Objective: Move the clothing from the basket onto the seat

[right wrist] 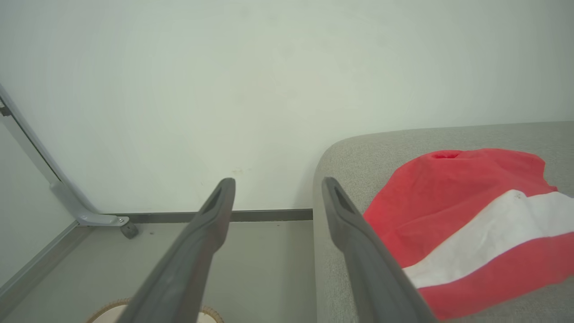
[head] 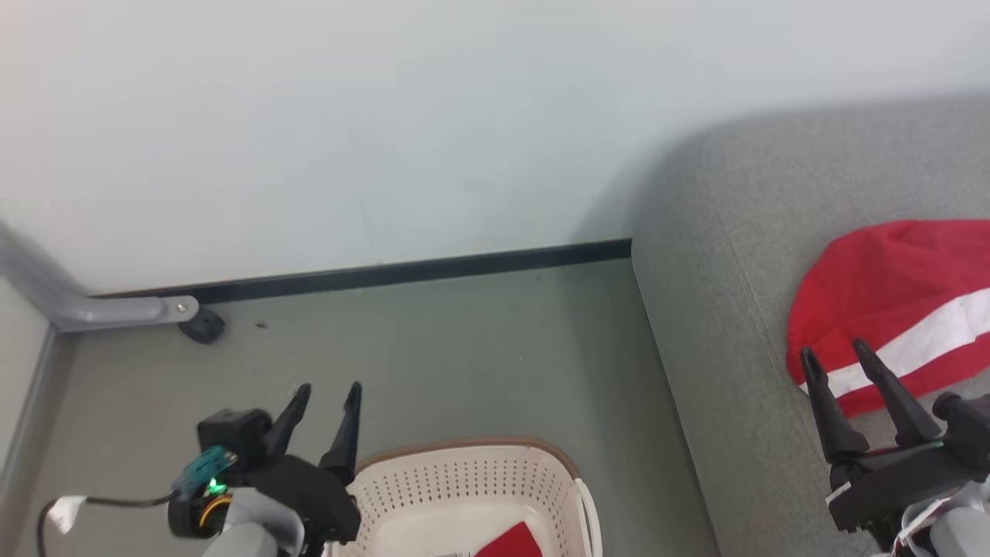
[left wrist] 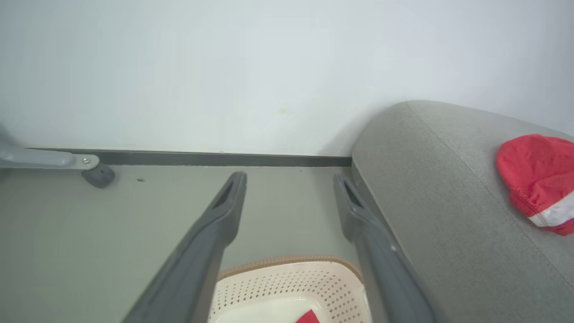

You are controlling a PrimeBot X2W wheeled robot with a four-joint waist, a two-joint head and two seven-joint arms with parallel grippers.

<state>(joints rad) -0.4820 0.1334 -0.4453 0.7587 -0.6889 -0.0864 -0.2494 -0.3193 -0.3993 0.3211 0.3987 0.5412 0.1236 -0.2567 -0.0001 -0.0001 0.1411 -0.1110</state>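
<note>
"head view: what's where?"
"one piece of red clothing [head: 889, 286] lies on the seat [head: 719, 309], right of the basket [head: 464, 472] — another red piece [head: 514, 541] sits inside the basket."
"and the jaws?"
"left gripper [head: 329, 387] just left of the basket, right gripper [head: 834, 348] well right of it — both spread, holding nothing."

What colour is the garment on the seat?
Garment: bright red with a white band, best in right wrist view.
</note>
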